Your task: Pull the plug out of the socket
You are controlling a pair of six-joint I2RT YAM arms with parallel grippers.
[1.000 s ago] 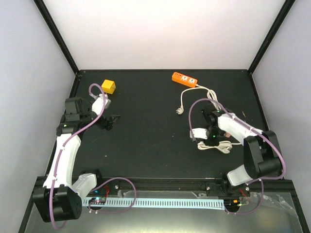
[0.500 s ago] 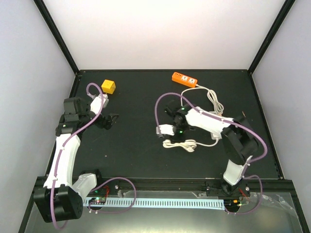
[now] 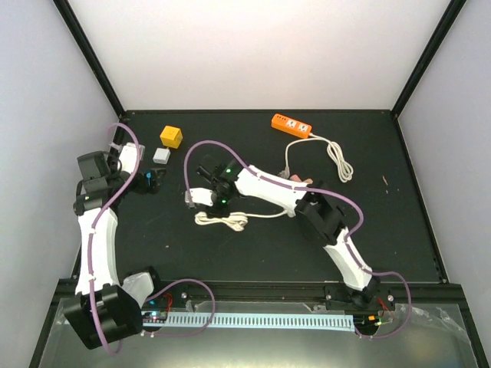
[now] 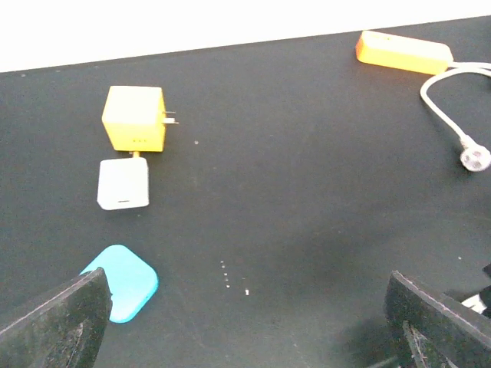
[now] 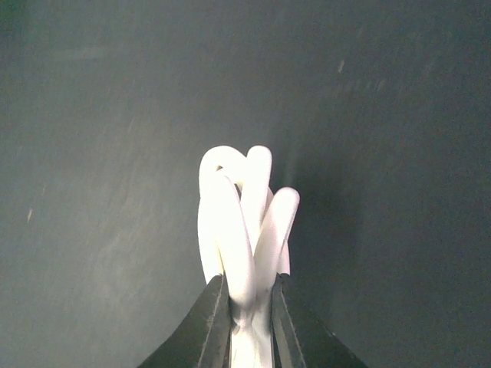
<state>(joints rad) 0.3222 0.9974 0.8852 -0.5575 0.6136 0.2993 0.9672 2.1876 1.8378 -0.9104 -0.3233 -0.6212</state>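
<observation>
Table [image 3: 399, 222]: black, filling the middle of the overhead view.
Right arm [image 3: 268, 188]: reaches from the lower right across to left of centre.
Left gripper [image 4: 245, 326]: fingers spread wide at the bottom corners of its wrist view, holding nothing.
Right gripper [image 5: 247, 310]: only its own wrist camera shows the fingers clamped on a bunch of white loops.
Cable [image 3: 222, 221]: overhead, a white coil lies left of centre, beneath the right arm's end.
Power strip [image 3: 292, 125]: orange, upper right of centre, by the far edge.
Yellow cube [image 3: 171, 137]: upper left; its prongs show only in the left wrist view.
White adapter [image 3: 161, 155]: just below the yellow cube.
Blue pad [image 4: 123, 282]: lower left of the left wrist view; hard to make out overhead.
Plug [image 4: 476, 157]: white and round, lying on the table at the right edge of the left wrist view, below the power strip and apart from it.
</observation>
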